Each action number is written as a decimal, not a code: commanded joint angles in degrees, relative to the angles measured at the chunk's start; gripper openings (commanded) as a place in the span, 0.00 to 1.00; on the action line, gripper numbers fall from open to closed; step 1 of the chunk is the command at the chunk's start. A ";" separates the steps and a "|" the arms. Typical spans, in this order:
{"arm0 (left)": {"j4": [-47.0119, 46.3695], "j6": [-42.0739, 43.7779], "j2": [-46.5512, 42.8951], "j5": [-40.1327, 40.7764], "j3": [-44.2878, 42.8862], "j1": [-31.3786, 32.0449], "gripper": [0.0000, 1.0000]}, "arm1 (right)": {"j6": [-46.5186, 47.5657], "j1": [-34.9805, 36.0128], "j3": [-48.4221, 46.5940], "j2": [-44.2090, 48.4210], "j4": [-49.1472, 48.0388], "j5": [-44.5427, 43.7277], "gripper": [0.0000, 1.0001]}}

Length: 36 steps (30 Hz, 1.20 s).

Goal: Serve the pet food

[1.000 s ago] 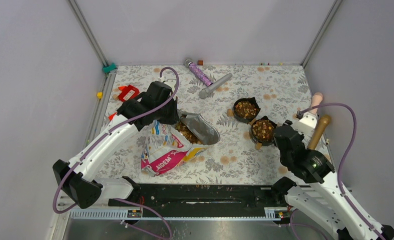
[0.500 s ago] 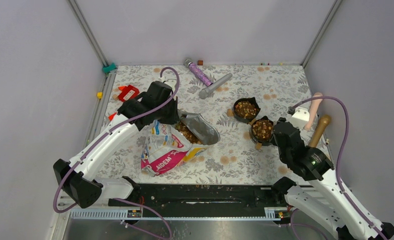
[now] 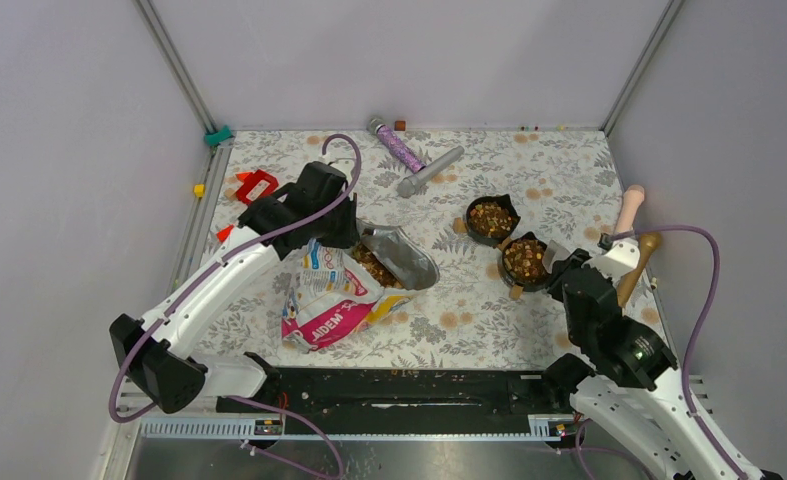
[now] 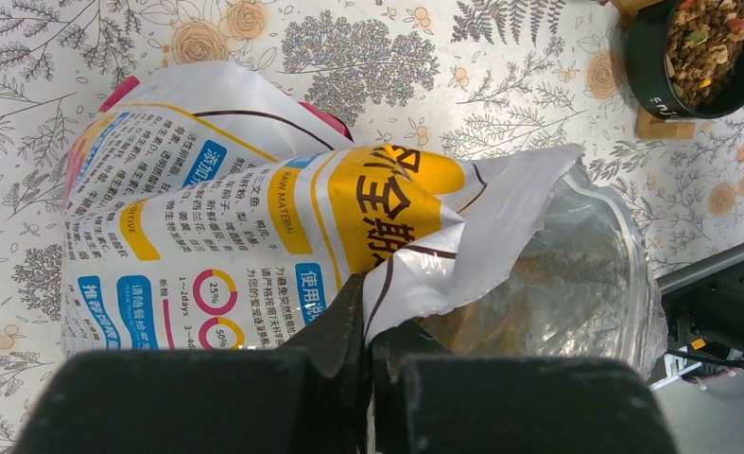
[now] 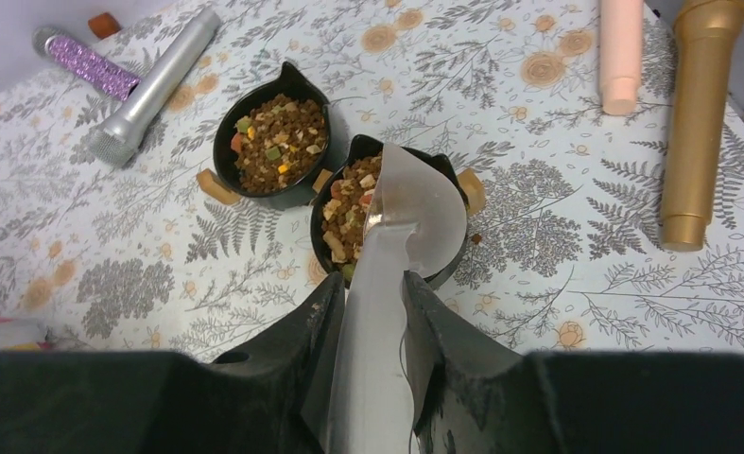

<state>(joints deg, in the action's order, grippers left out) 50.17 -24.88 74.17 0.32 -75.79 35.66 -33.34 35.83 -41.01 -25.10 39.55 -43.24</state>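
Overhead view: floral-mat counter (image 3: 529,170). At centre-left, left jaws pinched shut on torn top edge of pet food bag (image 4: 254,208); bag stands propped up, foil mouth open toward right. At right, right jaws clamped around handle of silver scoop (image 5: 415,218). Scoop head sits over right half of nearer black bowl (image 5: 320,232), contact unclear. Right of centre, pet food (image 5: 273,142) fills nearer bowl and farther bowl (image 5: 221,156) just beside it. More kibble shows inside bag mouth.

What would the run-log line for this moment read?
left gripper: shut on bag | right gripper: shut on spoon over near bowl | pet food: in bowl
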 commanded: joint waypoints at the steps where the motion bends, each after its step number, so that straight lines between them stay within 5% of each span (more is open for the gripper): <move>1: -1.72 -0.10 0.93 -0.89 -1.37 0.24 0.00 | -5.49 -0.31 -0.72 -0.18 0.23 -7.94 0.00; 7: -1.73 -0.16 0.06 -0.58 -1.54 0.29 0.00 | -2.56 -0.28 -2.07 -1.21 -0.31 3.03 0.00; 18: -1.78 -0.31 -1.48 1.30 -1.53 0.28 0.00 | -24.20 -0.27 10.43 11.23 -17.01 19.65 0.02; 29: -1.74 -0.43 -2.29 2.38 -1.50 0.23 0.00 | -34.93 -0.32 25.05 1.99 -32.22 33.04 0.06; 33: -1.67 -0.40 -2.20 2.07 -1.63 0.29 0.00 | -34.93 -0.29 27.48 -1.35 -32.52 33.81 0.13; 36: -1.68 -0.43 -2.26 2.14 -1.58 0.28 0.00 | -33.43 -0.27 29.04 -2.01 -32.37 34.22 0.27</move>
<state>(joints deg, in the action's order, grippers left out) 50.24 -24.91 73.17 1.96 -75.79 35.66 -66.98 35.83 -13.65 -26.15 9.58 -10.81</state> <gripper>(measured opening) 0.013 0.334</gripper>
